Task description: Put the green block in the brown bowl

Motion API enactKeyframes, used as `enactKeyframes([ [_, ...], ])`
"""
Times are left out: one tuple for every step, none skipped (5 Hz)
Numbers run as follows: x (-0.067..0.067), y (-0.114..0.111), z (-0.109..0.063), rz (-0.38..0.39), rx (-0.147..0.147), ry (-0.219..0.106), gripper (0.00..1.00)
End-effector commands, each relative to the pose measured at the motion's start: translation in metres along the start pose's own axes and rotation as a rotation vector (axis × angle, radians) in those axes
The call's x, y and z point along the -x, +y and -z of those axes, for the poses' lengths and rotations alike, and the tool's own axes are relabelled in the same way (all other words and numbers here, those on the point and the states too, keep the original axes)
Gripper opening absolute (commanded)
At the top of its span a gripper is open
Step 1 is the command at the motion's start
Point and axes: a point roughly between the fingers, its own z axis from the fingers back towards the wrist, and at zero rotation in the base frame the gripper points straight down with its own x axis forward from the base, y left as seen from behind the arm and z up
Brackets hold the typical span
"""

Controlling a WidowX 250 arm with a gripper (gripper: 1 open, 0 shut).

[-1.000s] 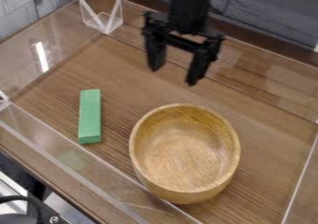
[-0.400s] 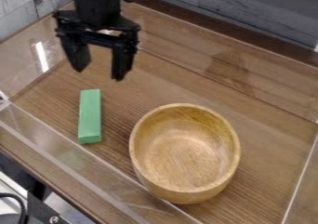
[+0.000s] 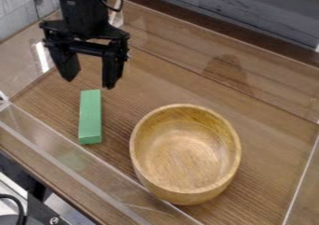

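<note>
The green block [image 3: 90,116] lies flat on the wooden table, a bright green bar pointing away from the camera, left of the brown bowl [image 3: 186,152]. The bowl is round, light wood with a thick rim, and nothing is inside it. My gripper [image 3: 85,74] hangs just above and behind the far end of the block, its black fingers spread wide apart and nothing between them. It is open and does not touch the block.
Clear acrylic walls [image 3: 88,177] fence the wooden table on the front and left sides. A small clear plastic piece [image 3: 118,12] stands at the back, partly behind the arm. A grey plank wall runs along the back right.
The gripper has swung left from behind the bowl to above the block's far end, and come lower. Its jaws stayed open. Block and bowl have not moved.
</note>
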Motion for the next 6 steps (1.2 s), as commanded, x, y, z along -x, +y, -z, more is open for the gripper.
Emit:
enactKeyframes([
  [-0.002,0.002,-0.004,-0.011,-0.009,-0.036,1.00],
  [0.000,0.002,0.002,-0.015,-0.011,-0.026,1.00],
  [0.001,0.002,0.007,-0.019,-0.012,-0.016,1.00],
  [0.002,0.002,0.012,-0.025,-0.011,-0.007,1.00],
  [0.004,0.002,0.017,-0.037,-0.009,0.000,1.00],
  [0.004,0.004,0.022,-0.055,-0.006,0.005,1.00],
])
